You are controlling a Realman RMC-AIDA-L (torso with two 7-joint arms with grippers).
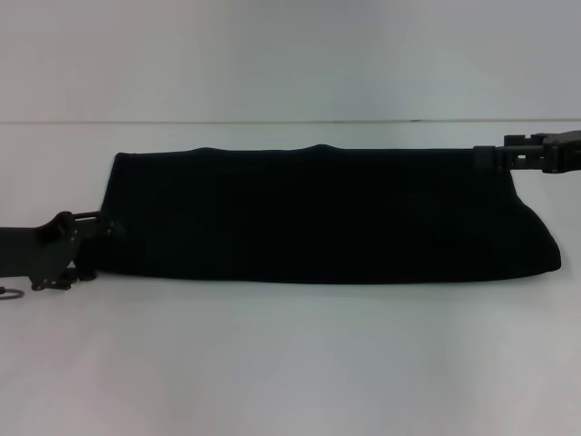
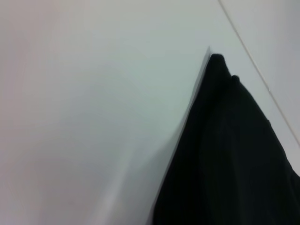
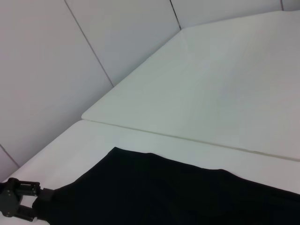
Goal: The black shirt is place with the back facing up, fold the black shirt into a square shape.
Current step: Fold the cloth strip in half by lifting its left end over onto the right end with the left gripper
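Observation:
The black shirt (image 1: pixel 318 213) lies on the white table (image 1: pixel 290 363) as a long, wide band with a straight far edge and a rounded near edge. My left gripper (image 1: pixel 102 227) is at the band's left end, near its front corner, touching the cloth's edge. My right gripper (image 1: pixel 487 157) is at the band's far right corner, over the cloth's edge. The left wrist view shows the shirt (image 2: pixel 229 154) rising to a point. The right wrist view shows the shirt's far edge (image 3: pixel 178 197) and the left gripper (image 3: pixel 23 201) at its end.
The table's far edge (image 1: pixel 290 122) runs well behind the shirt, with a pale wall (image 1: pixel 290 54) beyond. A seam (image 3: pixel 187 138) crosses the table top behind the shirt. White table surface lies in front of the shirt.

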